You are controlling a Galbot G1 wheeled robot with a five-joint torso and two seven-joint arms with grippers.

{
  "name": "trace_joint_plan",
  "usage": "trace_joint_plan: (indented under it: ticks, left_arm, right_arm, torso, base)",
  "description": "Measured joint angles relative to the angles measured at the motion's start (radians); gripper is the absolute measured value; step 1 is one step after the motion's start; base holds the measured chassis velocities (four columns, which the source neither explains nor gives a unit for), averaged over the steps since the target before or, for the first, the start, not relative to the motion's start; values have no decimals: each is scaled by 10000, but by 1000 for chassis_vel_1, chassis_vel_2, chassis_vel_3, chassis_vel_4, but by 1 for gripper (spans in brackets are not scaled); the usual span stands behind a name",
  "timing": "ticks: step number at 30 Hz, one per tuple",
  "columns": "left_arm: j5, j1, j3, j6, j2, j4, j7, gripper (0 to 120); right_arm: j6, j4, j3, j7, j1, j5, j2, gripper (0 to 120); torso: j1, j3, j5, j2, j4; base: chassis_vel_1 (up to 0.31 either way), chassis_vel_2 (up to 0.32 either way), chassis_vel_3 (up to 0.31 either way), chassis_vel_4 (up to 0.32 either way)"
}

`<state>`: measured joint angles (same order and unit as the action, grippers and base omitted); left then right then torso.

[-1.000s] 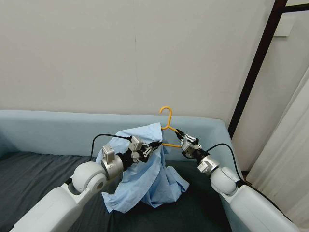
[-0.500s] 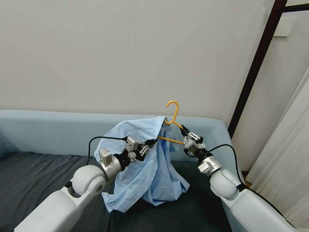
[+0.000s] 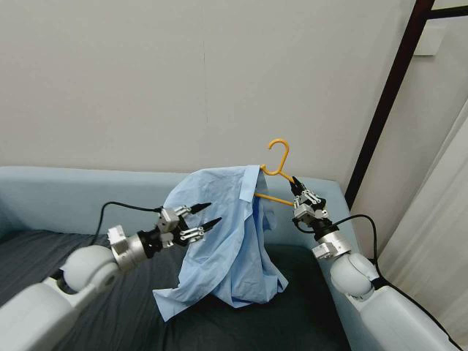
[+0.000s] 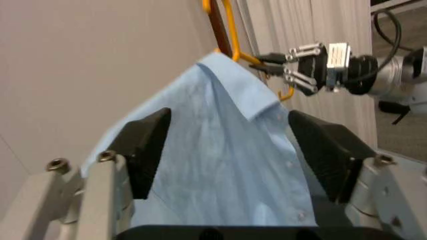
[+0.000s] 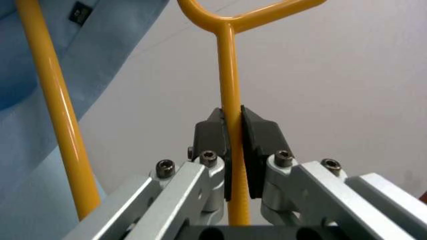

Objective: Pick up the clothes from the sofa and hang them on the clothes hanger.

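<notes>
A light blue shirt (image 3: pixel 227 234) hangs draped over an orange hanger (image 3: pixel 277 172), its hem resting on the dark sofa seat (image 3: pixel 66 263). My right gripper (image 3: pixel 303 196) is shut on the hanger's right arm; in the right wrist view the pads (image 5: pixel 257 137) pinch the orange wire (image 5: pixel 230 115). My left gripper (image 3: pixel 203 217) stands open just left of the shirt, touching nothing. In the left wrist view the shirt (image 4: pixel 220 150) shows between the open fingers (image 4: pixel 150 145), with the right gripper (image 4: pixel 303 62) and hanger (image 4: pixel 230 30) beyond.
The sofa's pale blue backrest (image 3: pixel 73 194) runs along the wall, with its right armrest (image 3: pixel 336 212) under my right arm. A dark pole (image 3: pixel 387 95) and pale curtains (image 3: pixel 431 241) stand at the right.
My left gripper let go of the shirt, opened and drew back to the left. My right gripper raised the hanger and shirt up and to the right.
</notes>
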<state>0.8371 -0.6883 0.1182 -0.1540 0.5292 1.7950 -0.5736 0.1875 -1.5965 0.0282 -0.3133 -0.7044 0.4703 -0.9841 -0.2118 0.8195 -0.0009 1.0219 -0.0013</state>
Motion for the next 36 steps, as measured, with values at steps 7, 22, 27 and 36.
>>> trace_joint_plan:
  ticks: [7, 22, 27, 36]
  left_arm:
    - [783, 1942, -908, 226, -261, -1221, -1101, 95]
    - [-333, 7616, -5519, 1340, 2497, -5853, -5048, 98]
    - [-879, 8134, -5851, 1441, 2882, -6459, -5411, 88]
    - [-2099, 8875, -5867, 1530, 3766, -8144, -7319, 49]
  right_arm:
    - [103, 72, -341, 1, 148, 319, -214, 5]
    - [209, -235, -41, 110, -504, 873, -121, 5]
    - [207, -250, 34, 121, -524, 868, -67, 5]
    - [207, -92, 97, 142, -451, 900, -96, 5]
  torso:
    - [-1, 1, -4, -1, 8]
    - [-1, 2, 7, -1, -8]
    - [-1, 3, 6, -2, 1]
    - [-1, 1, 4, -1, 2]
  base:
    - [0, 0, 0, 0]
    - [0, 0, 0, 0]
    - [0, 0, 0, 0]
    - [0, 0, 0, 0]
